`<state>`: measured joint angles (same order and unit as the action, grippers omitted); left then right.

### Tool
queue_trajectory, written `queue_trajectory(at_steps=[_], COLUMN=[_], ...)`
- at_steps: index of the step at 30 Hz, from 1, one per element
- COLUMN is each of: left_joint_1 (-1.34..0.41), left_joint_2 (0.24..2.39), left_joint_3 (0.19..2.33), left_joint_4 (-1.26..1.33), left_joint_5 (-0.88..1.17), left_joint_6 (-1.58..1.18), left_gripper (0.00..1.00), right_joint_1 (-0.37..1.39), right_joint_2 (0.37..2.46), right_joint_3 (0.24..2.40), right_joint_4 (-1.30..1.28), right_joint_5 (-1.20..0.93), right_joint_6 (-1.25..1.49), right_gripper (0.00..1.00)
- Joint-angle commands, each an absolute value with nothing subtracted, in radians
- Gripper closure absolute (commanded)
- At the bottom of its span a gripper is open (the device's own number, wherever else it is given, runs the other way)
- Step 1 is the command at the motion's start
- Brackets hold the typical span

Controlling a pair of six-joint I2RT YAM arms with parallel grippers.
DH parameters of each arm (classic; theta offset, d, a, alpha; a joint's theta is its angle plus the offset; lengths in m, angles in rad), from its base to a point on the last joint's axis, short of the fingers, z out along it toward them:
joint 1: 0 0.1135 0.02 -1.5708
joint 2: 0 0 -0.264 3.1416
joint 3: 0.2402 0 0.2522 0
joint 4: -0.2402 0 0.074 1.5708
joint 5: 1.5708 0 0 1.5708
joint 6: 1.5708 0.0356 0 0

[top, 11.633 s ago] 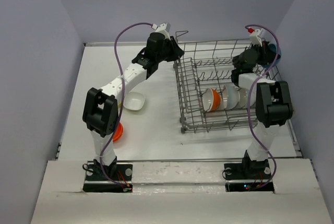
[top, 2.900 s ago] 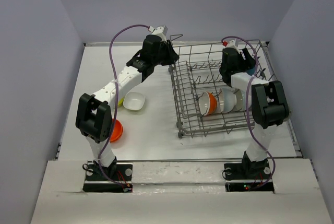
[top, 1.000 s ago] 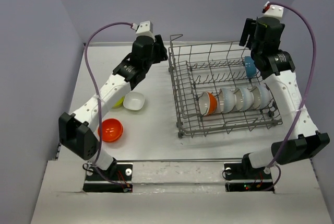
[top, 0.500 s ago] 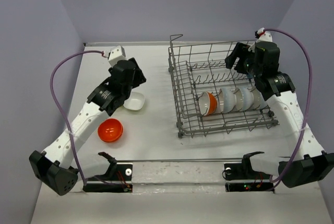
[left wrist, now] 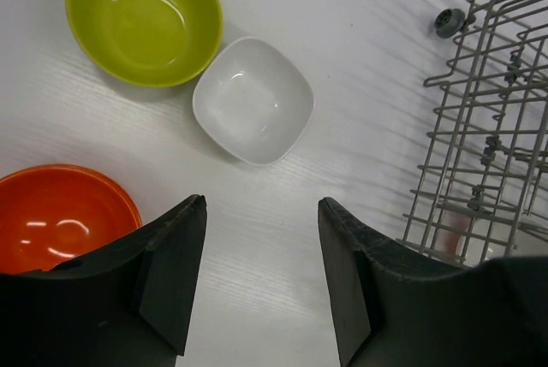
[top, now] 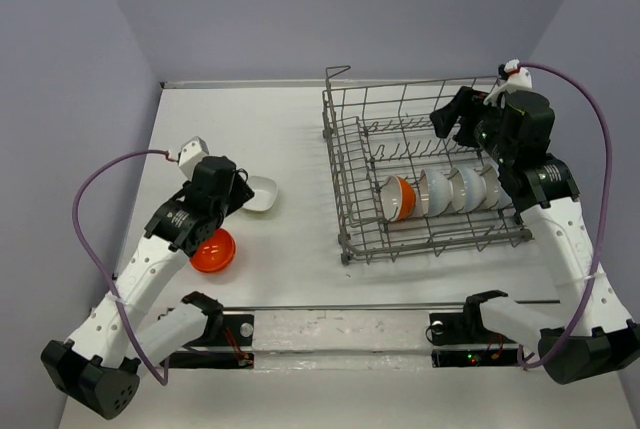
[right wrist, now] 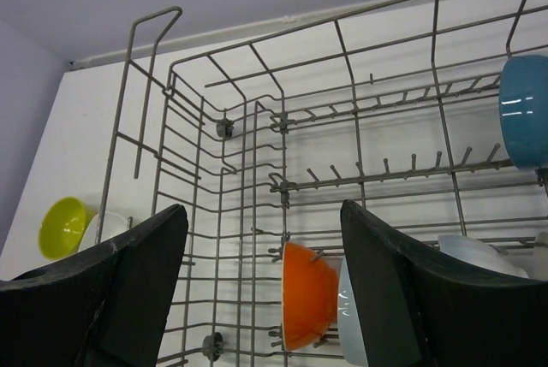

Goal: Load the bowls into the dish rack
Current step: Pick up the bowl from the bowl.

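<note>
The left arm has swung back from the rack (top: 335, 179), and its claw (left wrist: 261, 239) now hangs released and empty over the bench (left wrist: 360, 8). It is just above the square white bowl (left wrist: 253, 100), with the green bowl (left wrist: 144, 16) and orange bowl (left wrist: 60, 213) beside it. The right claw (right wrist: 261, 239), likewise released and empty, has risen over the rack, where the blue bowl (right wrist: 524, 110) stands behind the row of bowls (top: 455, 189). That leaves three to load, the orange one likely next.
</note>
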<state>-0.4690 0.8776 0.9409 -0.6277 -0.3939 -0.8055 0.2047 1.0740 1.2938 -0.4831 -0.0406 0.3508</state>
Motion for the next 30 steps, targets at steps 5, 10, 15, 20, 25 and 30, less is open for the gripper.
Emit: queue_trajectory(at_steps=[5,10,15,20,25,30], left_joint_1=[-0.459,-0.454,-0.448,-0.440,-0.440,-0.440], left_joint_2=[0.902,0.922,0.908,0.890,0.864,0.862], left_joint_3=[0.885,0.876,0.848,0.789,0.738,0.707], left_joint_4=[-0.704,-0.741,-0.791,-0.837,-0.859,-0.854], left_joint_5=[-0.342,-0.348,-0.345,-0.312,-0.304,-0.279], left_joint_6=[-0.834,-0.844,-0.871,-0.900,-0.926,-0.945], left_gripper=[0.37,0.39,0.41,0.44,0.46,0.47], right_joint_1=[0.210,0.210,0.219,0.219,0.219,0.229], right_joint_2=[1.052,1.046,1.054,1.060,1.060,1.058], right_joint_3=[1.273,1.264,1.259,1.261,1.256,1.256], right_joint_4=[-0.410,-0.410,-0.405,-0.405,-0.403,-0.403], right_joint_5=[-0.098,-0.103,-0.112,-0.117,-0.112,-0.110], right_joint_6=[0.351,0.348,0.350,0.345,0.342,0.339], right_gripper=[0.23,0.23,0.22,0.22,0.22,0.22])
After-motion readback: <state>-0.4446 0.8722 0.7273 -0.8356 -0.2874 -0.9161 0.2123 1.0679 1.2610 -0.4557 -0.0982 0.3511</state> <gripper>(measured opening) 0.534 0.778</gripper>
